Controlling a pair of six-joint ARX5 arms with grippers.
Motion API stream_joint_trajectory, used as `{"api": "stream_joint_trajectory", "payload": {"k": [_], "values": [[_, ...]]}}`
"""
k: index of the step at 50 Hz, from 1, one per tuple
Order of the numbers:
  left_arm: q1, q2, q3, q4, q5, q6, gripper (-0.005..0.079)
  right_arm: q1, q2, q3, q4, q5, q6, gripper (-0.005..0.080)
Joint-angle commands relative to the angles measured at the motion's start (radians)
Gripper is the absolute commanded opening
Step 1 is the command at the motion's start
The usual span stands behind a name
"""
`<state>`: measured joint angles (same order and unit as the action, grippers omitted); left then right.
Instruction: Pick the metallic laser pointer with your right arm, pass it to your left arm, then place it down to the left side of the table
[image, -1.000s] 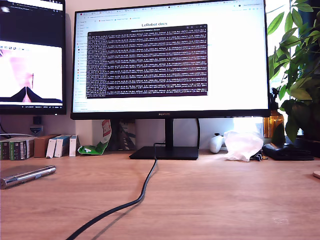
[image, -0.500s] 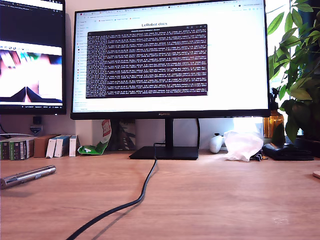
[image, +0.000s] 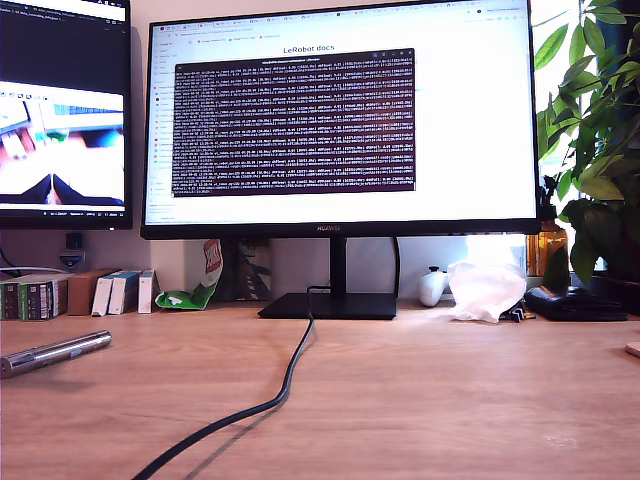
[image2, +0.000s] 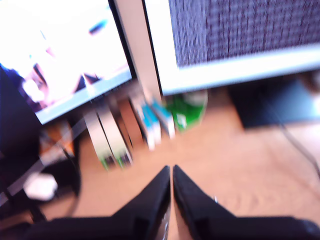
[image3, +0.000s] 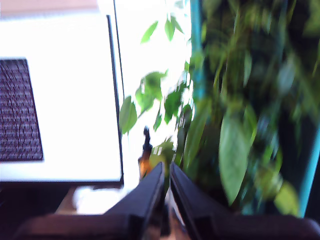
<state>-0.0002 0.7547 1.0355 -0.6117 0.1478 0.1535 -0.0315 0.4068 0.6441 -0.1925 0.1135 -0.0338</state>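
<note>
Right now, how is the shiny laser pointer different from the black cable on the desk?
The metallic laser pointer is silver, short and straight; the black cable is dull, long and curving. The pointer lies at the exterior view's left, while the cable runs from the monitor stand toward the camera, near the middle. The pointer lies free; the cable leads to the stand. Both rest on the table, untouched by any claw.

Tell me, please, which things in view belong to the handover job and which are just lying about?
Job:
metallic laser pointer, lying on the table at the exterior view's left
my first gripper
my second gripper

Lying about:
black cable
monitor
small boxes
potted plant
crumpled white plastic
</note>
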Motion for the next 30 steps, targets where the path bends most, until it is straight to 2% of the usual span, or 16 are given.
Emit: {"api": "stream_joint_trajectory", "payload": {"k": [1, 10, 21, 30], "values": [[-0.003, -0.03, -0.025, 0.018, 0.001, -0.003, -0.0019, -0.003, -0.002, -0.024, 0.023, 0.005, 0.03, -0.001], [-0.004, -0.123, -0.071, 0.072, 0.003, -0.012, -0.0019, -0.002, -0.088, -0.069, 0.019, 0.022, 0.039, -0.001], [-0.004, -0.262, -0.231, 0.211, 0.001, -0.02, -0.0019, -0.002, -0.192, -0.177, 0.092, -0.01, 0.06, -0.001], [-0.008, -0.307, -0.373, 0.383, 0.003, -0.084, -0.0019, -0.002, -0.236, -0.295, 0.174, -0.027, 0.042, -0.001]]}}
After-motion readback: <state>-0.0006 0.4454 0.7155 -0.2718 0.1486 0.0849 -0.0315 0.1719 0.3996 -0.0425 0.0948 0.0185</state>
